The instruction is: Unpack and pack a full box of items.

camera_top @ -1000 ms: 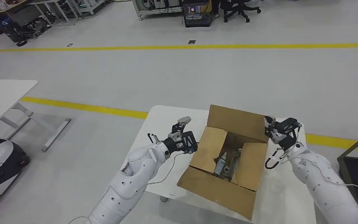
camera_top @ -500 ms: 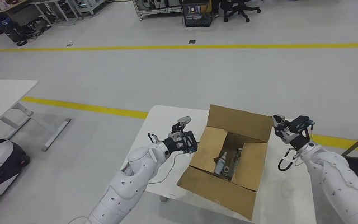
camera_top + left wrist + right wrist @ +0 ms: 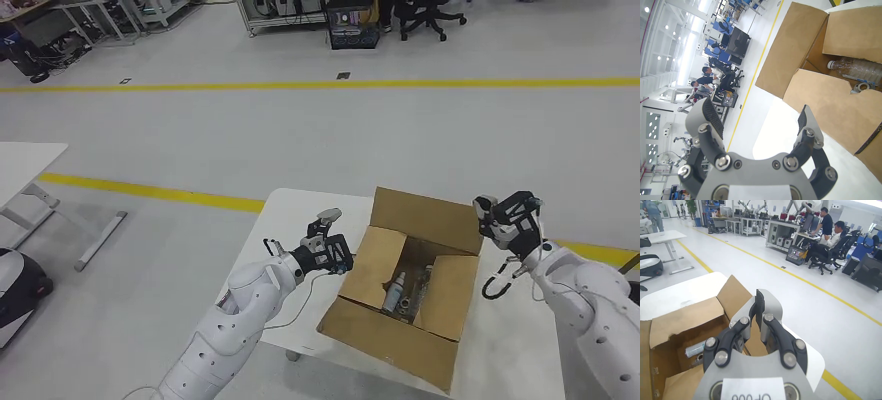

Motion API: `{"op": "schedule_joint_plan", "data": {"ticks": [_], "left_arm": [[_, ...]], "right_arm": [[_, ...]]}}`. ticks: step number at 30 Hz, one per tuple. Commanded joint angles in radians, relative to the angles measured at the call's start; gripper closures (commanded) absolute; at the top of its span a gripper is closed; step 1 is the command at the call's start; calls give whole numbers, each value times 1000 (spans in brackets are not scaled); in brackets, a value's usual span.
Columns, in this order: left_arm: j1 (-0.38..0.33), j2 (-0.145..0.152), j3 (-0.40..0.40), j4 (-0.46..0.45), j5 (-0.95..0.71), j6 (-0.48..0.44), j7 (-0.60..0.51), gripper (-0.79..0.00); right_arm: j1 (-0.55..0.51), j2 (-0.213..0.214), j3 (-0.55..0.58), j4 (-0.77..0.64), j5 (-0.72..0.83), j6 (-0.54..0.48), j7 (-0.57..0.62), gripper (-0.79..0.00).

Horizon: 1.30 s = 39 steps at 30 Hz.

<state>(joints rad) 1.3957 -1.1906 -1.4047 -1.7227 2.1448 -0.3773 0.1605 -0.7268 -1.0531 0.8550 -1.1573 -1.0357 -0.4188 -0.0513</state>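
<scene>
Cardboard box [image 3: 390,345] [image 3: 829,106] [image 3: 687,313] sits on the white counter [image 3: 290,225], on its right part, running from near the far edge to the near edge. The far and near flaps are open; the left and right flaps are folded inward, partly covering the opening. Inside lies a clear plastic bottle [image 3: 857,68] on its side, with a metal ring piece [image 3: 863,87] just beside it; the rest of the contents are too dark to tell. Left claw [image 3: 335,240] [image 3: 755,111] is over the counter just beside the box's left flap, fingers spread wide apart, nothing between them. Right claw [image 3: 505,215] [image 3: 759,302] is up by the right end of the box's far flap, near the counter's far right corner, fingers pressed together, nothing seen between them. A cable [image 3: 300,300] trails on the counter under the left arm.
</scene>
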Motion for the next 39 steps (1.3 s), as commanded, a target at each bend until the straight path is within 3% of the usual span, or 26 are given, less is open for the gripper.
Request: {"op": "schedule_joint_plan", "data": {"ticks": [1, 7, 13, 18, 21, 28, 39], "left_arm": [[0, 0, 0, 0, 0, 0, 0, -785], [0, 0, 0, 0, 0, 0, 0, -785], [0, 0, 0, 0, 0, 0, 0, -785], [0, 0, 0, 0, 0, 0, 0, -785], [0, 0, 0, 0, 0, 0, 0, -785], [0, 0, 0, 0, 0, 0, 0, -785], [0, 0, 0, 0, 0, 0, 0, -785]], "right_arm": [[0, 0, 0, 3, 0, 0, 0, 0], [-58, 5, 29, 3, 24, 30, 9, 0], [-196, 40, 157, 2, 90, 75, 5, 0], [-308, 61, 235, 2, 136, 122, 79, 0], [-332, 57, 233, 10, 174, 100, 106, 0], [-273, 14, 128, 93, 186, 1, 135, 0], [-86, -95, -68, 305, 135, -176, 39, 0]]}}
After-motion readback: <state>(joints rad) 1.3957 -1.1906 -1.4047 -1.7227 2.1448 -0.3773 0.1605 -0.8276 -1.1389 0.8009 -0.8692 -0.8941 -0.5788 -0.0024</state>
